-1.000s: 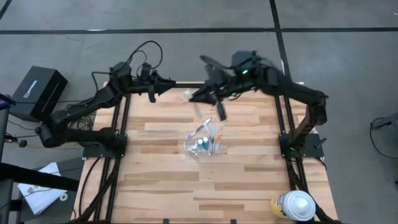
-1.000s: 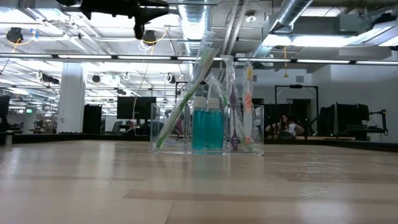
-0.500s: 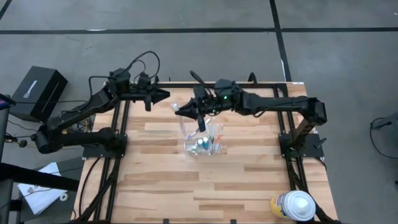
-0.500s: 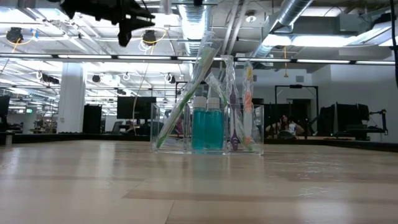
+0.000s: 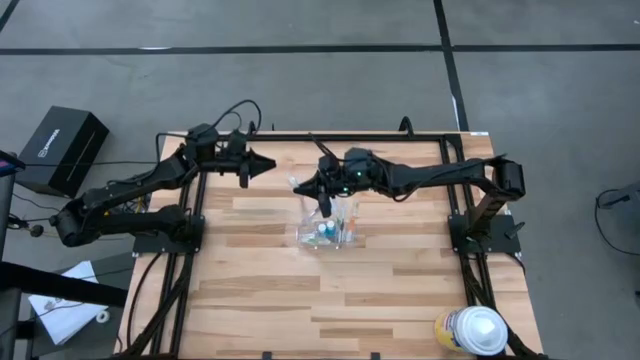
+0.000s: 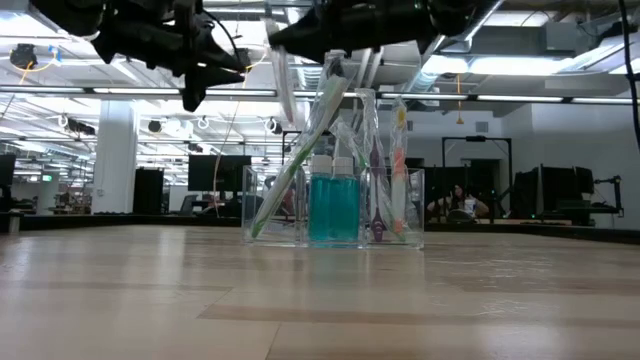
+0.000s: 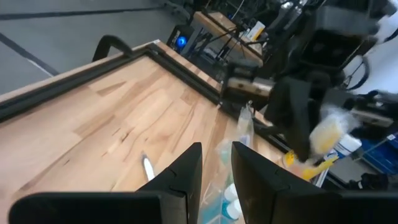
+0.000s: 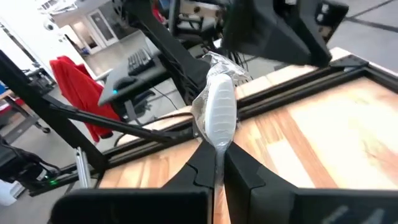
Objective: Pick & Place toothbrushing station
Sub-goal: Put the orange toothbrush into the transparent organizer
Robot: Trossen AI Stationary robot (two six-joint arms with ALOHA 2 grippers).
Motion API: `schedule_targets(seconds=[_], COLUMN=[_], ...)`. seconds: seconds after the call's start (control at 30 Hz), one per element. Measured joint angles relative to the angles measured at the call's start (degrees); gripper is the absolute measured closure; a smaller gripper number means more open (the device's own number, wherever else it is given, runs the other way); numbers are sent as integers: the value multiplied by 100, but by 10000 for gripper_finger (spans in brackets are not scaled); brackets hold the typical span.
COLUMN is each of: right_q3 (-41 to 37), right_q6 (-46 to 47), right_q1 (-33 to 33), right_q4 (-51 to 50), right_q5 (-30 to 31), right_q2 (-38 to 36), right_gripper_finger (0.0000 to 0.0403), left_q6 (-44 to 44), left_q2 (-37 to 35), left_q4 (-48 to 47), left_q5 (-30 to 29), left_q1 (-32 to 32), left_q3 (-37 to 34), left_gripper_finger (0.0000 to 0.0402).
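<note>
step: placing brush in cup | right gripper (image 5: pixel 303 184) clamps wrapped brush (image 8: pixel 217 112), above cup (image 5: pixel 328 233) near table centre | left gripper (image 5: pixel 266 164) waits far-left, fingers slightly apart | next: lower brush into cup

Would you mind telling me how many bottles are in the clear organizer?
2: two teal bottles stand upright, side by side, in the clear organizer's middle compartment. Others may be hidden behind them.

Clear plastic holder (image 6: pixel 262 208) stood upright mid-table, holding two blue-teal bottles with white caps (image 6: pixel 333 200) side by side at its centre. Thin wrapped toothbrushes leaned inside: green one (image 6: pixel 300 160) tilted, purple (image 6: pixel 375 160) and orange (image 6: pixel 400 165) near upright. One white wrapped toothbrush (image 8: pixel 217 112) was pinched above the holder, off the table.
</note>
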Motion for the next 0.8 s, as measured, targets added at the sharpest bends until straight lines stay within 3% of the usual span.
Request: schedule_targets(seconds=[0.37, 0.53, 0.8], right_q3=[-160, -160, -17], right_q6=[47, 48, 48], right_q1=[-133, -147, -165], right_q4=[431, 423, 440], right_q5=[-64, -205, -238], right_q2=[0, 0, -2], right_gripper_finger=[400, 400, 400], left_q6=[-497, -1060, -1063], left_q2=[127, 170, 468], left_q4=[519, 1465, 1479], left_q5=[-319, -318, -431], left_q1=[-243, -390, -814], left_q3=[-7, -1, 32], left_gripper_finger=[303, 267, 196])
